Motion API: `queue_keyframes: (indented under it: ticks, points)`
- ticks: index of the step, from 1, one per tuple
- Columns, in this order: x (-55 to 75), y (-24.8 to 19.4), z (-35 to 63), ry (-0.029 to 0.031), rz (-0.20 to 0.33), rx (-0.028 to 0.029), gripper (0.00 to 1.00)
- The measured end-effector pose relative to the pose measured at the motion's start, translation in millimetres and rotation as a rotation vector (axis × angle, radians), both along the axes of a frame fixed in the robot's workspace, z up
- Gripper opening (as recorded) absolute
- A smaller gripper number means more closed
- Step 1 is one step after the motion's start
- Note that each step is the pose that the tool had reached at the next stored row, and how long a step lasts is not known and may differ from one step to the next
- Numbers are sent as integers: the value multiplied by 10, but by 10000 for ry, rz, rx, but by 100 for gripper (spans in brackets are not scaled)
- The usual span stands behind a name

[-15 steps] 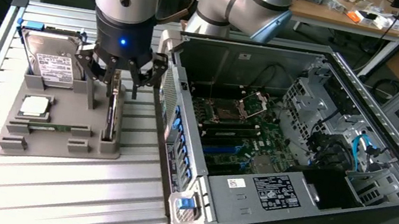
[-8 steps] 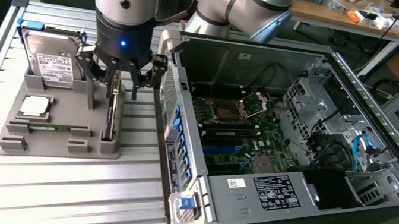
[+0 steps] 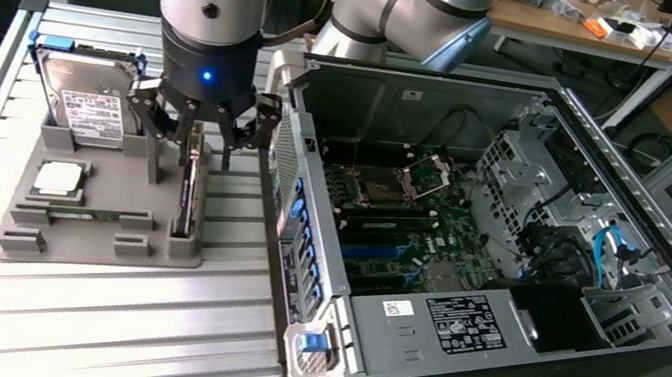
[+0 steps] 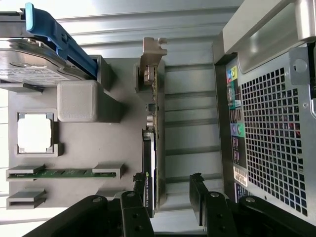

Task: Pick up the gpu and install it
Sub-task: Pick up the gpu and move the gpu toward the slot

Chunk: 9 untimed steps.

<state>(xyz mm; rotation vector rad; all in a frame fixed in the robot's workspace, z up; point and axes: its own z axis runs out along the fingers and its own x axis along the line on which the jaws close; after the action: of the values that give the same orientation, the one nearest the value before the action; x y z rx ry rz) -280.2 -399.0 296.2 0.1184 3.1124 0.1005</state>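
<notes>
The gpu point(image 3: 187, 190) stands on its edge in a slot of the grey holder point(image 3: 84, 248) on the slatted table. In the wrist view the gpu point(image 4: 149, 148) appears edge-on as a thin dark board with a silver end bracket at one end. My gripper point(image 3: 199, 131) hangs open directly over the card, apart from it. Seen from the wrist, the gripper point(image 4: 169, 183) straddles the card's end, and one black finger point(image 4: 140, 185) sits close beside the board. Nothing is held.
The open computer case point(image 3: 506, 226) lies at the exterior view's right, motherboard point(image 3: 397, 229) exposed, and its rear panel point(image 4: 276, 123) is close to the holder. On the holder also sit a hard drive point(image 3: 86, 103), a square CPU point(image 3: 58, 180) and a green memory stick point(image 3: 89, 213).
</notes>
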Motion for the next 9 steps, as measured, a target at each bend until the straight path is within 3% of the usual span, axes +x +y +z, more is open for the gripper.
queue_keyframes:
  ticks: [9]
  points:
    - [0,0,-31,0,0,0,48]
